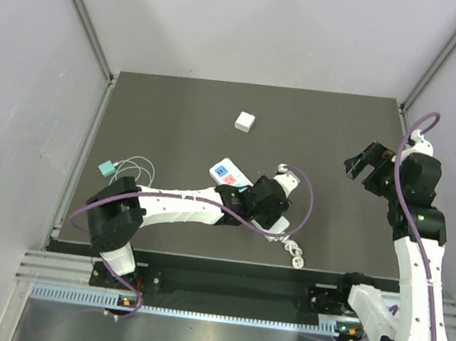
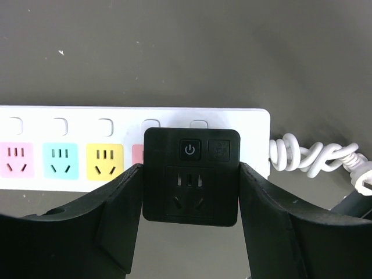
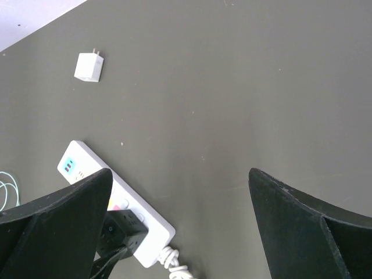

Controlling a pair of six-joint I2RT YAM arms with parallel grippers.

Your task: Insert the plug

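Observation:
A black cube plug with a power button and a socket face sits between the fingers of my left gripper, which is shut on its two sides. It stands over the right end of the white power strip, covering most of the red socket; I cannot tell whether it is pushed fully in. In the top view the left gripper is over the strip. My right gripper is open and empty, raised at the right. Its view shows the strip and plug at lower left.
A small white charger lies at the back middle, and it also shows in the right wrist view. A teal connector with a thin looped cable lies at the left. The strip's coiled white cord runs to the near edge.

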